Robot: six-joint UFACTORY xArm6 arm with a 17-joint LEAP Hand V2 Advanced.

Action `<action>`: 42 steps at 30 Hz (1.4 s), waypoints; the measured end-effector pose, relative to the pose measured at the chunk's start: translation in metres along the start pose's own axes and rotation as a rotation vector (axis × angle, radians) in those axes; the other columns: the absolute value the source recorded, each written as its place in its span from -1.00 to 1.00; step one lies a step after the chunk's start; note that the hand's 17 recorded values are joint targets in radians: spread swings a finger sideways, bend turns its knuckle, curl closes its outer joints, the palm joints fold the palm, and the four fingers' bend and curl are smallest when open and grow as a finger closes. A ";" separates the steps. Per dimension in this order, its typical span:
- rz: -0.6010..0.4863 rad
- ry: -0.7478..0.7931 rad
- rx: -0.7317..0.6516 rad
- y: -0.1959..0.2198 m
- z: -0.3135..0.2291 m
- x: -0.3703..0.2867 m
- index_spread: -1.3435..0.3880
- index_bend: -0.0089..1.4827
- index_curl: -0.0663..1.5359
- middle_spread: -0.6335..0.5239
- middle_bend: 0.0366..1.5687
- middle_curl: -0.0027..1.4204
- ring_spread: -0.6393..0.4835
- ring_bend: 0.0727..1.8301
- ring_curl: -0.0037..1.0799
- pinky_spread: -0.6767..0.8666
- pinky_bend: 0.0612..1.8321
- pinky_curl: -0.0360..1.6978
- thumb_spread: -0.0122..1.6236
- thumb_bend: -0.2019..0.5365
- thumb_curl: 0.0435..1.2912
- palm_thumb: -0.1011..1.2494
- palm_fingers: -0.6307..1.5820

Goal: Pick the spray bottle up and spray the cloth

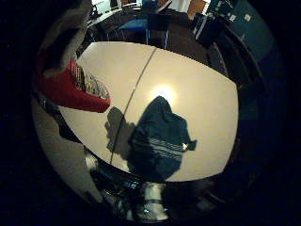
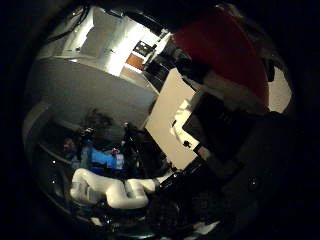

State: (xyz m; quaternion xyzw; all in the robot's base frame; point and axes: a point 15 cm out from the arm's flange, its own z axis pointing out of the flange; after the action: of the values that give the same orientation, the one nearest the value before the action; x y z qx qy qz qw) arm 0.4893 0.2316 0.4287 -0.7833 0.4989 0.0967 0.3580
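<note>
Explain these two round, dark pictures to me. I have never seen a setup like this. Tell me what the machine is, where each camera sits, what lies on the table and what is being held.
The machine is a robot arm that ends in a hand with fingers and a thumb. Both pictures come from very wide-angle cameras set in that hand's palm, one on the little finger side, one on the thumb side, so they look out from the palm.

The little finger side view looks down on a white table. A dark teal cloth with pale stripes lies crumpled on it.

The big red shape close to the camera is the spray bottle. It fills much of the thumb side view too, so it is right against the palm. Dark finger parts wrap beside it there, so the hand seems to be holding it above the table.
</note>
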 end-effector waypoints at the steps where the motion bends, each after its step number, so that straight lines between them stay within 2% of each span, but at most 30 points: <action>1: -0.001 -0.027 0.002 0.004 0.008 -0.001 0.35 0.65 -0.02 -0.08 0.81 -0.06 -0.25 0.46 0.46 -0.42 0.10 0.51 0.10 -0.49 0.16 0.77 0.60; 12: 0.004 -0.061 0.013 0.041 0.062 0.038 0.34 0.64 -0.01 -0.07 0.81 -0.06 -0.25 0.47 0.46 -0.42 0.11 0.51 0.07 -0.49 0.19 0.76 0.60; 17: 0.050 -0.048 -0.036 0.079 0.087 0.072 0.34 0.63 -0.01 -0.07 0.81 -0.05 -0.25 0.47 0.46 -0.42 0.11 0.51 0.06 -0.50 0.20 0.75 0.60; 23: 0.060 -0.038 -0.077 0.096 0.112 0.097 0.34 0.63 -0.01 -0.08 0.81 -0.05 -0.24 0.47 0.46 -0.42 0.11 0.51 0.06 -0.49 0.22 0.75 0.60; 35: 0.041 -0.026 -0.103 0.099 0.140 0.103 0.34 0.63 0.00 -0.07 0.81 -0.05 -0.24 0.47 0.46 -0.42 0.11 0.51 0.05 -0.50 0.24 0.73 0.60; 42: 0.039 -0.022 -0.096 0.098 0.139 0.102 0.34 0.62 0.00 -0.07 0.80 -0.06 -0.24 0.46 0.44 -0.42 0.10 0.49 0.07 -0.52 0.21 0.63 0.61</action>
State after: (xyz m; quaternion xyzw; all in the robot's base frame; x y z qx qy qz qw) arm 0.4841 0.2259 0.2308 -0.7886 0.5048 0.1359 0.3236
